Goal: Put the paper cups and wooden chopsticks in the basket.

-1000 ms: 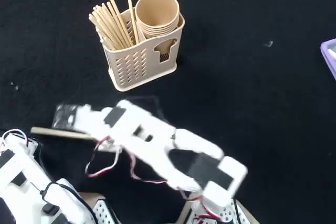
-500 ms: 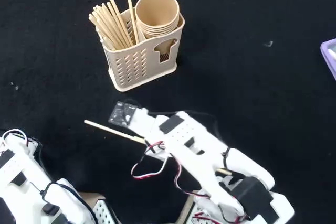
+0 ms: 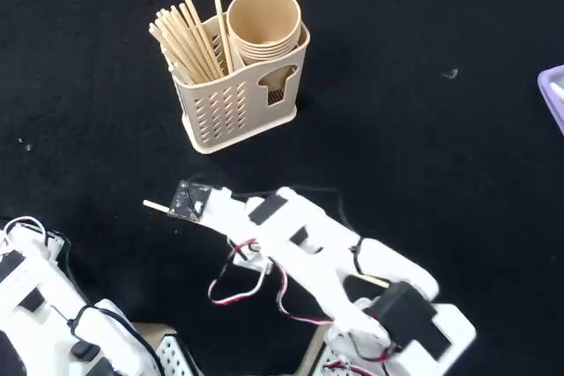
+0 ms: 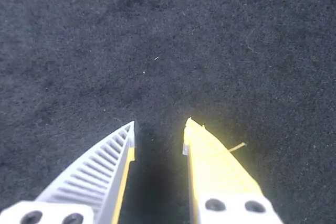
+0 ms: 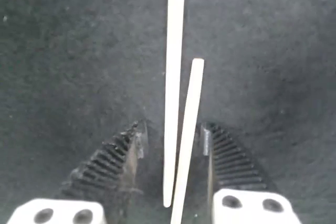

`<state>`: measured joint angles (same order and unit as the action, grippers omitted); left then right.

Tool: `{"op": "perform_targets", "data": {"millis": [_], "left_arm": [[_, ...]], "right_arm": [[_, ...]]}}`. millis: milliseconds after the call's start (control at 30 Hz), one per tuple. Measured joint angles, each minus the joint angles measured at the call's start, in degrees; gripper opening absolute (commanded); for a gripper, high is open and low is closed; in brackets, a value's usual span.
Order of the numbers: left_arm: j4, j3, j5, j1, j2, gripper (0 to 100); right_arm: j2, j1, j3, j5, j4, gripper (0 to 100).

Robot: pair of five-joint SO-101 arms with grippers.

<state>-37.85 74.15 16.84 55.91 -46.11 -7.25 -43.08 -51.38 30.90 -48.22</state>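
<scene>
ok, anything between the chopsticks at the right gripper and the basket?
Nothing visible. The two chopsticks lie between the open jaws of the right gripper, and just black table lies between them and the basket. Its chopstick side holds a bundle of chopsticks, so the drop may be tight.

High view: right arm point(image 3: 300, 244) covers most of a chopstick point(image 3: 155, 207) on the table point(image 3: 423, 182), w/ just the tip poking out. Left arm point(image 3: 35, 305) cut off at the bottom-left corner. Purple obj. point(image 3: 553, 94) clipped by the picture's edge, type unclear. Pale speck point(image 3: 450, 73) too small to ID. Basket point(image 3: 225, 107) wall hides the lower parts of the cups point(image 3: 263, 15) & stored sticks point(image 3: 187, 41). Right wrist view: long stick point(image 5: 175, 51) runs off one edge, short stick point(image 5: 190, 119) off the opposite; right claw point(image 5: 171, 127) finger bases cut off. Left wrist view: left claw point(image 4: 159, 124) likewise cropped; fine fibre point(image 4: 237, 147) by its yellow finger, too small to ID
</scene>
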Motion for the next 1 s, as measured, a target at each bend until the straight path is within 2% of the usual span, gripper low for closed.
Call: {"op": "perform_targets", "data": {"millis": [100,333,600,733,867,1000], "left_arm": [[0.00,0.00,0.00,0.00,0.00,16],[0.00,0.00,0.00,0.00,0.00,16],[0.00,0.00,0.00,-0.09,0.00,16],[0.00,0.00,0.00,-0.09,0.00,16],[0.00,0.00,0.00,-0.09,0.00,16],[0.00,0.00,0.00,-0.09,0.00,16]], "right_arm": [[3.96,0.09,4.31,0.53,-2.90,1.0],[4.13,0.09,7.30,1.93,-5.71,1.0],[-22.68,-0.35,11.25,0.18,-19.25,1.0],[-37.98,-0.26,17.41,-1.85,-21.71,1.1],[-48.09,3.16,22.51,-7.91,-13.45,1.1],[-49.93,8.79,23.30,-19.96,3.96,1.1]]}}
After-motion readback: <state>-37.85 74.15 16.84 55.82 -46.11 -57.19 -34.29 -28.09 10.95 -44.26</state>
